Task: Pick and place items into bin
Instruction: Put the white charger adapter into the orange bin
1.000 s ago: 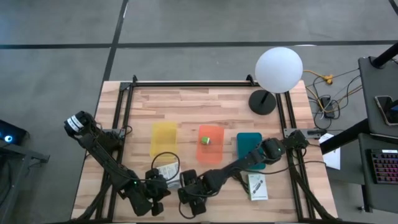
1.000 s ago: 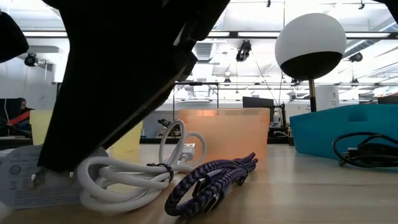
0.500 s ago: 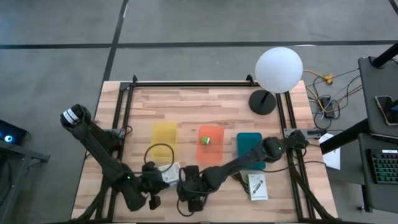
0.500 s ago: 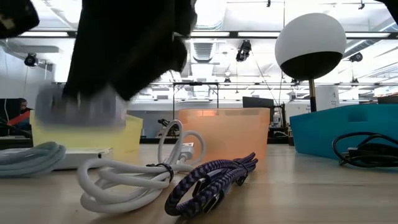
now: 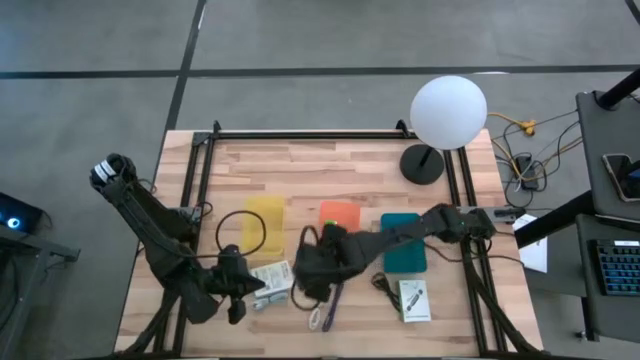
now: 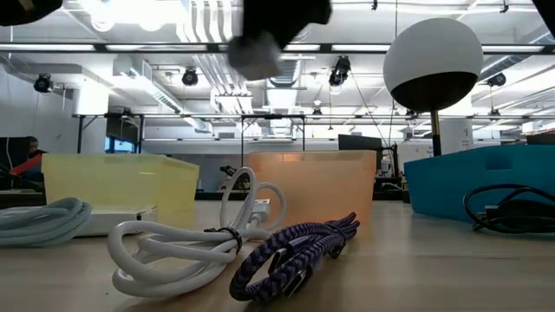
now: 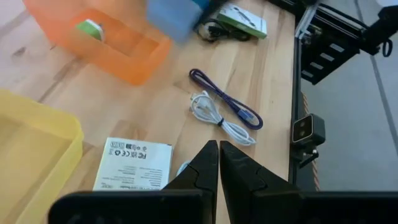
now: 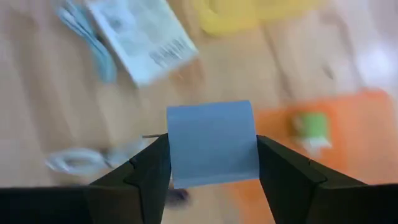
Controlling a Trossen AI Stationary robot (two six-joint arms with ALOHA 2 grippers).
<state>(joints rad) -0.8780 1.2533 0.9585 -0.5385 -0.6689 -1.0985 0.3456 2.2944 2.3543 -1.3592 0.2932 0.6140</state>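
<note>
The right gripper (image 8: 211,163) is pinching a pale blue block (image 8: 212,144) between its spread fingers (image 8: 148,171), holding it in the air above the table (image 5: 330,165). The block's broad face is turned toward the wrist camera, and its long axis is running across from one finger to the other. In the high view this gripper (image 5: 318,262) is hanging just near of the orange bin (image 5: 343,214), between the yellow bin (image 5: 266,213) and the teal bin (image 5: 402,225).

The orange bin is holding one small green cube (image 7: 91,28). The yellow bin is showing nothing inside in the left wrist view. What the teal bin is holding cannot be told.

The left gripper (image 7: 219,163) is waiting at the near left of the table with its fingers pressed together and nothing between them. Just ahead of it a white card (image 7: 133,164) is lying flat near the yellow bin.

A purple cord (image 7: 224,106) is lying on the wood near the orange bin, its long axis running slantwise, and a white cord (image 7: 217,118) is lying alongside, touching it. In the low view the two are sitting coiled side by side at the near edge, purple (image 6: 295,256) on the right. A white packet (image 5: 413,298) with green print and a black cord (image 5: 385,284) are lying at the near right, near of the teal bin. A light blue cord (image 6: 39,217) is resting at the left beside the card.
</note>
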